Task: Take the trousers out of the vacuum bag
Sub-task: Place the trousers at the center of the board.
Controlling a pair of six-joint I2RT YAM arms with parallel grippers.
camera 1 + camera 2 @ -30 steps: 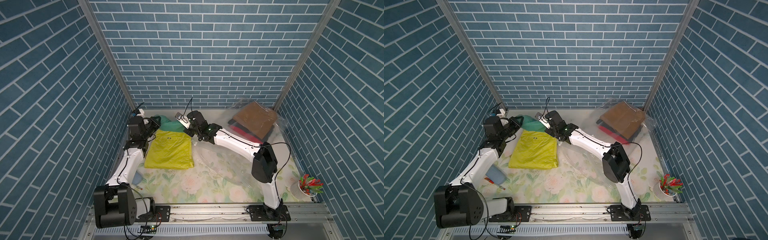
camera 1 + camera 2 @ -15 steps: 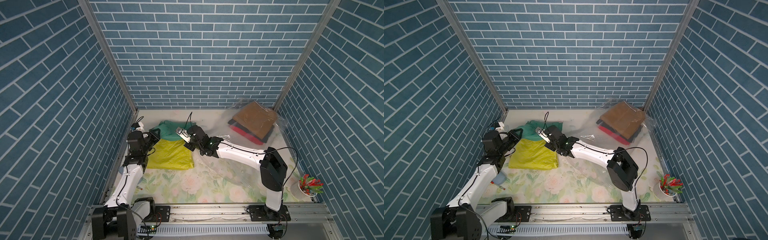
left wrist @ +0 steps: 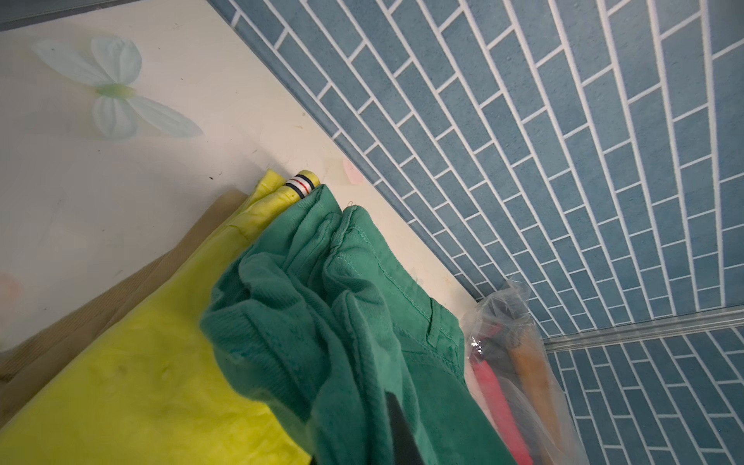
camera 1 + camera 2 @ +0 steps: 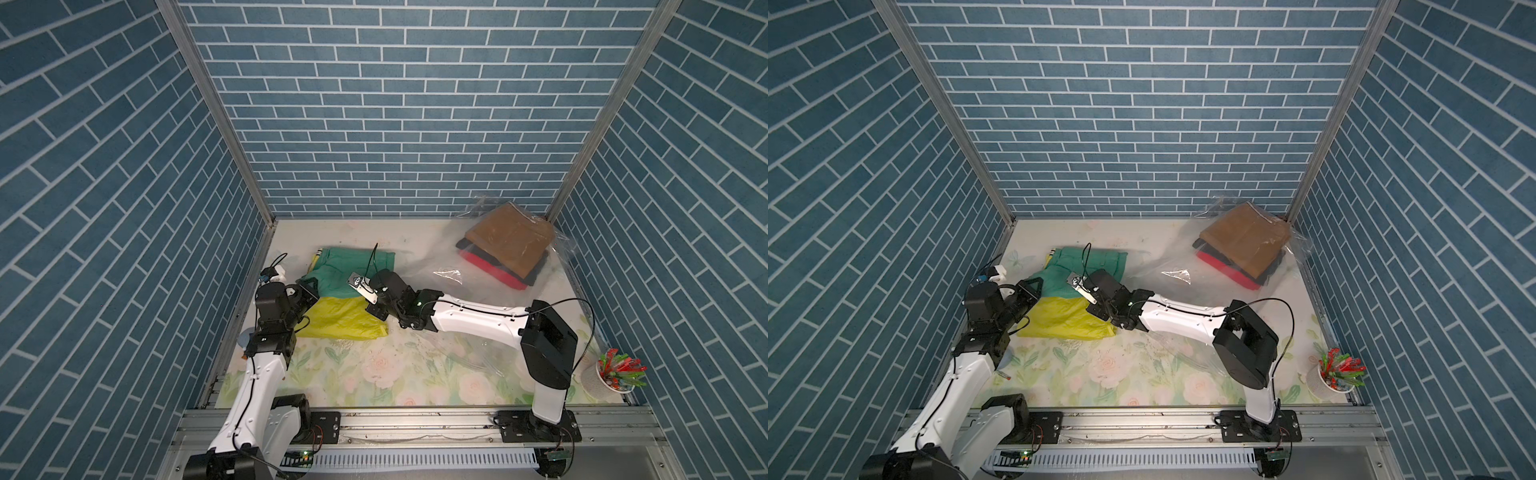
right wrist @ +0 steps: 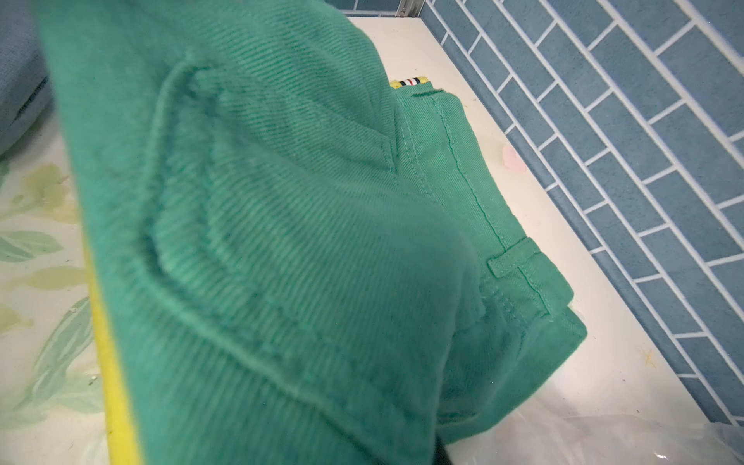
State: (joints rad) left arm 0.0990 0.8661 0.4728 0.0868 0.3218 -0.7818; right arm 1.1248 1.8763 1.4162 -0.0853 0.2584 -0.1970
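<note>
Both arms have drawn back toward the front, dragging the green trousers (image 4: 353, 270) out over the lime-yellow trousers (image 4: 336, 322). The left gripper (image 4: 309, 286) and right gripper (image 4: 375, 310) each pinch the green pair's near edge. The mustard-brown trousers (image 4: 511, 241) and others remain inside the vacuum bag (image 4: 446, 275), so more are left to pull out.

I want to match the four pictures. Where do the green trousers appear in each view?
In a top view: green trousers left of centre, just beyond the lime-yellow trousers.
In a top view: green trousers in the same place.
Left wrist: green trousers draped over the lime-yellow trousers.
Right wrist: green trousers fill most of the picture.
Shared landmark: the striped waistband tab at their far corner.
</note>
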